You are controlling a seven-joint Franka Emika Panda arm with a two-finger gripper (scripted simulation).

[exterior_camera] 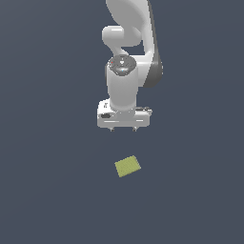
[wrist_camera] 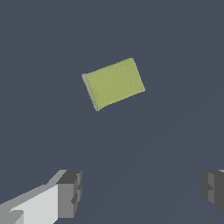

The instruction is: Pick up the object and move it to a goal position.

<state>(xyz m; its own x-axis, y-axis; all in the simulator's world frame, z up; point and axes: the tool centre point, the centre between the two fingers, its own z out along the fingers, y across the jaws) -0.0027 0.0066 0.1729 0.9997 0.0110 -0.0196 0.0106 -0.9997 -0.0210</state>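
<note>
So far nothing is picked up — the gripper [exterior_camera: 123, 129] hangs wide and empty, apart from the flat yellow-green block [exterior_camera: 127, 166] below.

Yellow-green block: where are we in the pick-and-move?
Done: nothing visible yet. The yellow-green block lies flat on the dark surface, untouched. In hand: the gripper hangs above it, apart from it, fingers spread wide and empty. Left: descend, align with the rotated block, grasp, lift, carry. No goal marker shows.

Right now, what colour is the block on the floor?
Yellow-green, with a faintly textured top; the block shows best in the wrist view.
</note>
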